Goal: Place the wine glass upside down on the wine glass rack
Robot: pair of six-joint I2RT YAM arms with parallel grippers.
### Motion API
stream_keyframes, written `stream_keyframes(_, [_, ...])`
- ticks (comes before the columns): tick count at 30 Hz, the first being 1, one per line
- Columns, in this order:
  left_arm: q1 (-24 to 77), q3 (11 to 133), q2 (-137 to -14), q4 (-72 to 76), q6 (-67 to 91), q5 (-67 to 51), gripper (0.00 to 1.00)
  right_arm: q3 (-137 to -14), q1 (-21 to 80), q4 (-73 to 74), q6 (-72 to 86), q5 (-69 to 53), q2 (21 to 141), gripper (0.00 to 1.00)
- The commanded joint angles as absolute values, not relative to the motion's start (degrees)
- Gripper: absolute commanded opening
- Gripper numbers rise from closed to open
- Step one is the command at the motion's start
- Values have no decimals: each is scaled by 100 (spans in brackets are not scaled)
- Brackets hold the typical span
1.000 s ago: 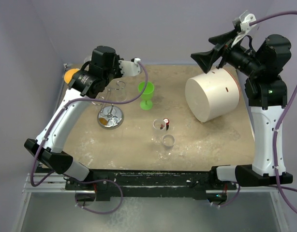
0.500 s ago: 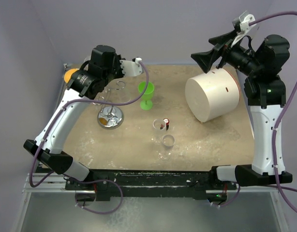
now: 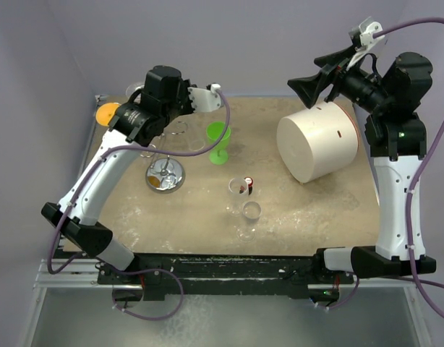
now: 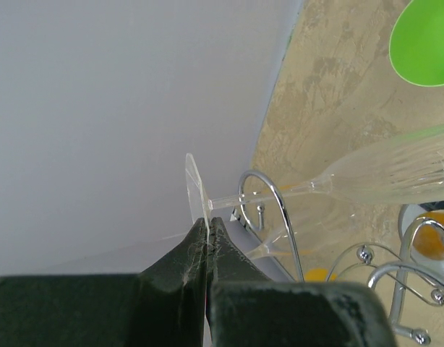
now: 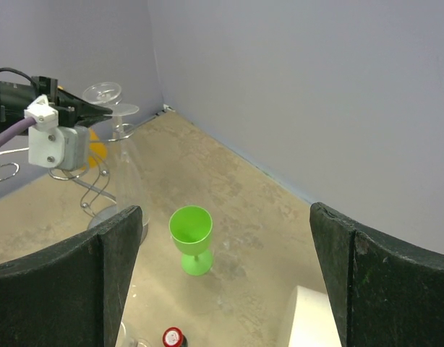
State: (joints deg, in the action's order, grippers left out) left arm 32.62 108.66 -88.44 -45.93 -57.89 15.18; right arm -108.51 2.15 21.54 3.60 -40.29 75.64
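Your left gripper pinched the wine glass by its foot rim, upside down beside the wire arms of the rack. It looked light, slippery and brittle. Your right gripper hung spread.

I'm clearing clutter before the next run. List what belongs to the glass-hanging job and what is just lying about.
Job in hand:
- wine glass, pinched by its foot in the left gripper
- wine glass rack, with an orange goblet hanging on it

Lying about:
- green goblet
- white cylinder
- clear glass near the front
- clear glass behind it
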Motion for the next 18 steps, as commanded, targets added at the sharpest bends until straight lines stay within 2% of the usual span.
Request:
stream_keyframes(1, [3327, 11071, -8972, -4003, -5616, 1678, 0, -10837, 163, 1817, 484, -4203, 7427, 100])
stream_keyframes(18, [3340, 10699, -9009, -3650, -5760, 2549, 0, -10754, 123, 1758, 546, -4249, 7392, 100])
